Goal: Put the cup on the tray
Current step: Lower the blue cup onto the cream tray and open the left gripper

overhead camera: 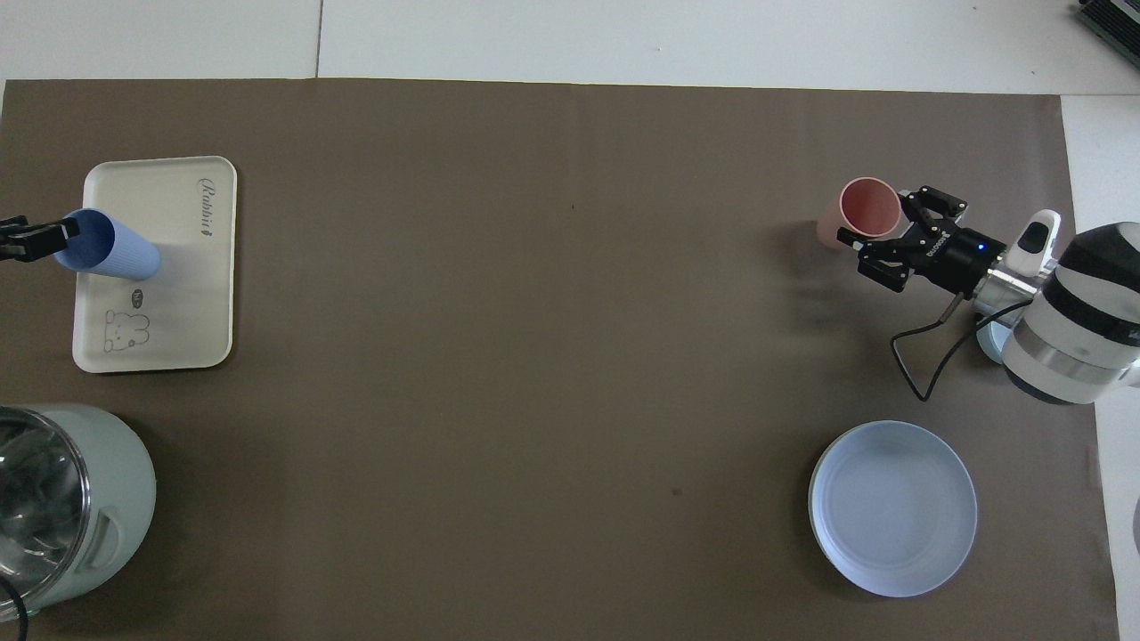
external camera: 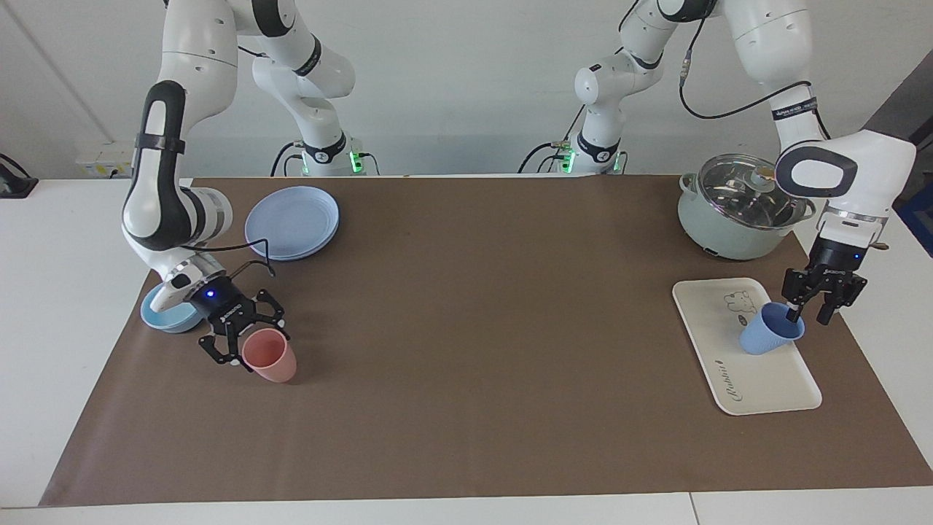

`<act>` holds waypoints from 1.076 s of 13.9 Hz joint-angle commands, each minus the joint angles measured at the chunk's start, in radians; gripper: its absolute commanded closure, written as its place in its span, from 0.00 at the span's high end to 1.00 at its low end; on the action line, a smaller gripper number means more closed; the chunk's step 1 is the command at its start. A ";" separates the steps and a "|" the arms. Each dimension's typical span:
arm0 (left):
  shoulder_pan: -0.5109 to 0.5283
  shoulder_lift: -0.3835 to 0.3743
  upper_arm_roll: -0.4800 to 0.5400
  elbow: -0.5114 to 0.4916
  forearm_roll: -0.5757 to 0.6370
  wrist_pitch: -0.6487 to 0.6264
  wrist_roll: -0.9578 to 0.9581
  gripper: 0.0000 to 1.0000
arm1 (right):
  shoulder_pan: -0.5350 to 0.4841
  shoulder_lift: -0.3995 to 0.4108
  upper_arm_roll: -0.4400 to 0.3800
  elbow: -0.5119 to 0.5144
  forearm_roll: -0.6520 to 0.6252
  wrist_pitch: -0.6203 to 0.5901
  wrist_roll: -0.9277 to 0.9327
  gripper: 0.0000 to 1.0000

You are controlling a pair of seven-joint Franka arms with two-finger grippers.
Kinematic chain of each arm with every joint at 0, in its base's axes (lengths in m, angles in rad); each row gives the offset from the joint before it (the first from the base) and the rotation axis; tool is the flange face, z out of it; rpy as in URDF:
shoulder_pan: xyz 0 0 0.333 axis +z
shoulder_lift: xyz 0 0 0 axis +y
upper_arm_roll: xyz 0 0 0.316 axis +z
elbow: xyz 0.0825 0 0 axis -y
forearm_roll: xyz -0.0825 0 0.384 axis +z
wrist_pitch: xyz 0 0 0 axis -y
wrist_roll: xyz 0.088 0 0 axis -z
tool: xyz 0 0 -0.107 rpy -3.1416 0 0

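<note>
The periwinkle-blue cup [external camera: 769, 332] stands upright on the cream tray [external camera: 758, 386], at the tray's edge toward the left arm's end of the table; it also shows in the overhead view [overhead camera: 111, 249] on the tray [overhead camera: 178, 303]. My left gripper [external camera: 810, 315] is right above the cup's rim, with one finger dipping inside the cup and the other outside it, a gap showing between them. In the overhead view only its tips [overhead camera: 53, 239] show. My right gripper [external camera: 251, 343] holds a salmon-pink cup [external camera: 271, 357] between its fingers.
A light-blue bowl [external camera: 164, 317] lies partly under the right arm's wrist. Stacked round blue plates [external camera: 291, 222] sit nearer to the robots than the pink cup. A pale green pot with a glass lid [external camera: 740, 208] stands nearer to the robots than the tray.
</note>
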 commanded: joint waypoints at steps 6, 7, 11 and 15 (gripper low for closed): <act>-0.007 0.004 0.046 0.292 0.290 -0.534 -0.287 1.00 | -0.032 -0.003 0.013 -0.037 0.032 -0.011 -0.081 0.15; -0.008 0.006 0.046 0.317 0.294 -0.585 -0.296 1.00 | -0.032 -0.003 0.013 -0.039 0.032 -0.011 -0.081 0.77; -0.016 0.011 0.043 0.427 0.295 -0.826 -0.411 1.00 | -0.030 -0.015 0.013 -0.033 0.032 -0.016 -0.070 1.00; -0.056 0.011 0.040 0.533 0.297 -0.993 -0.578 1.00 | -0.010 -0.076 0.010 -0.033 0.016 0.015 0.034 1.00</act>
